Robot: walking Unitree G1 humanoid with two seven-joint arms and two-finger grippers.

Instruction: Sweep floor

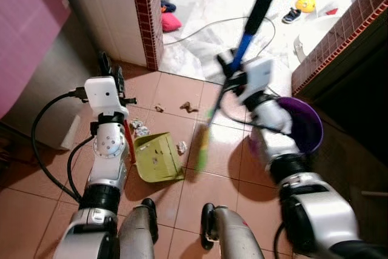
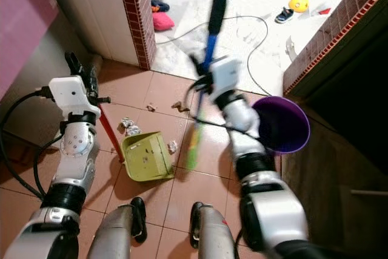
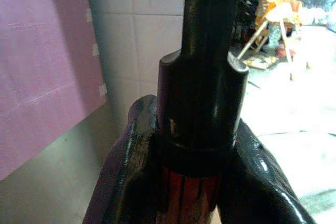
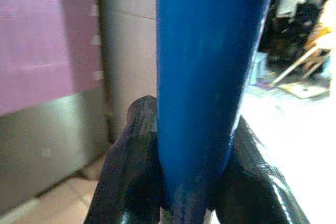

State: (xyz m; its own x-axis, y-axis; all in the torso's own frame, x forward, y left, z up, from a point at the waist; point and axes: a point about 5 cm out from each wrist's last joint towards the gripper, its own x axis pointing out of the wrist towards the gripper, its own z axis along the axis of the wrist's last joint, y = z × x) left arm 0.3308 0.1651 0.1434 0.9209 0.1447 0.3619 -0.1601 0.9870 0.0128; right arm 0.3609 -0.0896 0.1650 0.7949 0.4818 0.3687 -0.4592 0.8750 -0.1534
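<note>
My right gripper (image 1: 231, 68) is shut on the blue handle (image 1: 245, 43) of a broom. The broom leans, blurred, with its green bristles (image 1: 202, 147) down on the terracotta tiles. In the right wrist view the black fingers (image 4: 126, 182) clamp the blue shaft (image 4: 199, 77). My left gripper (image 1: 112, 74) is shut on the black grip (image 3: 202, 77) of a red-handled dustpan. Its green pan (image 1: 157, 157) rests on the floor left of the bristles. Crumpled white paper (image 1: 140, 128) lies beside the pan, another scrap (image 1: 181, 147) at its lip, and brown crumbs (image 1: 189, 107) lie farther out.
A purple bin (image 1: 305, 127) stands right of the broom under my right arm. A tiled pillar with a red brick edge (image 1: 148, 16) rises ahead left. Beyond it a white marble floor carries a black cable (image 1: 200, 28), a yellow toy (image 1: 305, 3) and a shoe (image 1: 291, 15).
</note>
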